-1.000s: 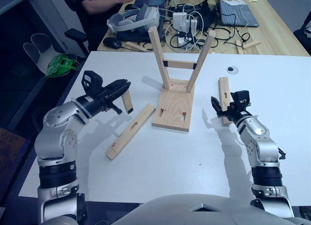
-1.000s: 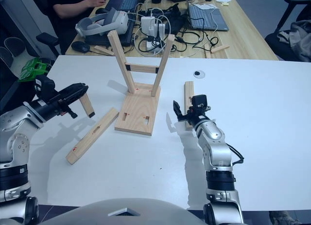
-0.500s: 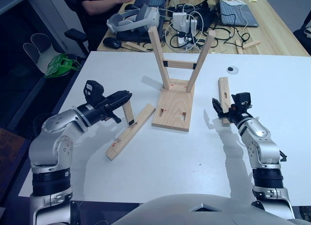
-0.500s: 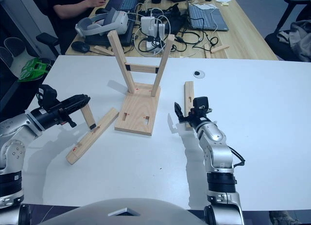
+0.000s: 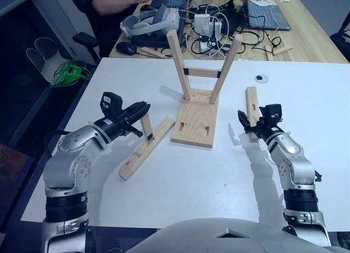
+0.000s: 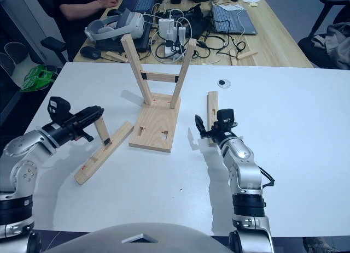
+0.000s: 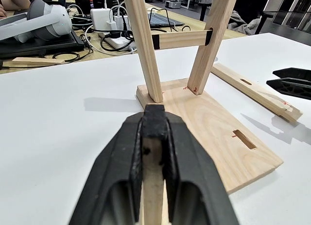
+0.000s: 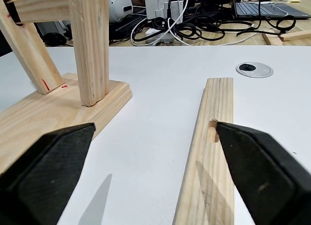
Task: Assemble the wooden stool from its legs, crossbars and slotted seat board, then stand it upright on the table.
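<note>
1. Fingers (image 7: 121, 157) of the left gripper (image 5: 142, 107) are clamped on the top end of a short crossbar (image 5: 146, 127). It stands slightly tilted, with its lower end on a loose leg (image 5: 147, 147) lying flat on the table (image 5: 208, 176).
2. Right gripper (image 8: 155, 132) hangs low over the table, jaws spread wide, with one finger beside the slot of a second loose leg (image 5: 252, 103).
3. Seat board (image 5: 196, 122) lies between both loose legs and carries two upright legs (image 5: 179, 62) joined by a taped crossbar (image 5: 203, 72).
</note>
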`<move>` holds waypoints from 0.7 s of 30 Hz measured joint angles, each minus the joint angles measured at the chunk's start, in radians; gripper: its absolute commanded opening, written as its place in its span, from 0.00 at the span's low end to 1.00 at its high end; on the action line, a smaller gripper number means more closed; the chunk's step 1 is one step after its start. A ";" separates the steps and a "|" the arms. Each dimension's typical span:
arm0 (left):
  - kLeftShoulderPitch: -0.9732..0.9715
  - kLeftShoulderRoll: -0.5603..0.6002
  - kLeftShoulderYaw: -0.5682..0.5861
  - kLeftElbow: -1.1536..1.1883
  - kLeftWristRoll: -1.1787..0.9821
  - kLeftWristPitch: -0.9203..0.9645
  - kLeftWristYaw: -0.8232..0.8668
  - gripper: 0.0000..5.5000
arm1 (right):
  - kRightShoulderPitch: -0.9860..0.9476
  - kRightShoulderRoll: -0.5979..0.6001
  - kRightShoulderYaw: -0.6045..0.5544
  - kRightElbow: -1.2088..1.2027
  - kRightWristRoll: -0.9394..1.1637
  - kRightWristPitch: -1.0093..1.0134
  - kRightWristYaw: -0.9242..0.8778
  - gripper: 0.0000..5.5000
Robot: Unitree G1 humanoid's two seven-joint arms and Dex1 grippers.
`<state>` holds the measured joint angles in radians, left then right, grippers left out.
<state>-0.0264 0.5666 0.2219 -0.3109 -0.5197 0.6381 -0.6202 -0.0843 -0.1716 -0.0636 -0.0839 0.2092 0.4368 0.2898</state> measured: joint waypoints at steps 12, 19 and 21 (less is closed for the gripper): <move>0.008 0.001 0.001 -0.008 -0.024 0.020 -0.002 0.07 | 0.000 0.000 0.000 -0.006 0.001 0.006 -0.003 0.84; 0.021 0.001 -0.014 -0.022 0.001 0.004 0.022 0.07 | 0.000 0.000 0.000 -0.007 0.001 0.005 -0.012 0.84; 0.023 -0.003 -0.020 -0.022 0.014 -0.002 0.040 0.07 | 0.000 0.000 0.000 -0.007 0.001 0.005 -0.012 0.84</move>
<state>-0.0035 0.5633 0.2023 -0.3325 -0.5061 0.6364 -0.5800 -0.0845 -0.1715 -0.0637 -0.0906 0.2104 0.4419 0.2776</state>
